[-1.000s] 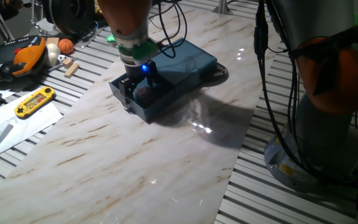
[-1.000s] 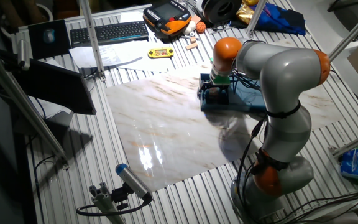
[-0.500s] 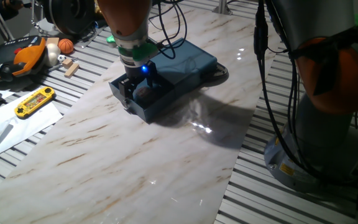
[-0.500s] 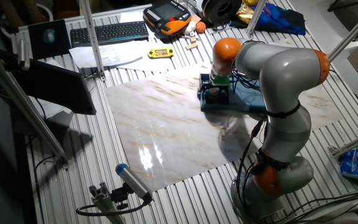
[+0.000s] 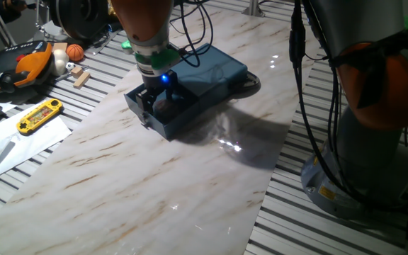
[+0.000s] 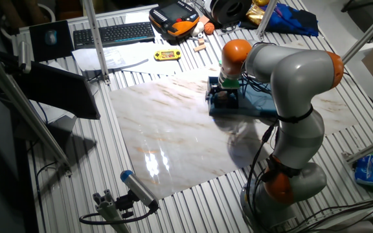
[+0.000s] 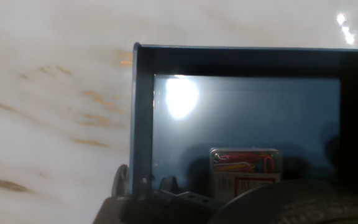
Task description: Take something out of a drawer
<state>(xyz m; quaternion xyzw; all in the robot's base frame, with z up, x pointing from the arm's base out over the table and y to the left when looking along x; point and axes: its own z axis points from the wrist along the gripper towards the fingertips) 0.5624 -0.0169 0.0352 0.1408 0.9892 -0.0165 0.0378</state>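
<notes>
Whether the fingers have begun to close is unclear: the tool (image 5: 158,99), not yet shut, hangs in the drawer (image 7: 241,118) over the packet (image 7: 244,167), print unreadable.

No legible text, brand, number or sign in any view.

Hand view: the packet (image 7: 245,171) in the drawer (image 7: 143,118) shows coloured paper clips above a red-and-white block that looks like print or a barcode; too blurred to read.

Fixed views: the yellow handheld game (image 5: 40,115) shows small markings on its face, unreadable. A yellow sticker (image 5: 326,192) sits on the robot base, its print too small to make out. The keyboard (image 6: 113,33) key legends are not resolvable.
</notes>
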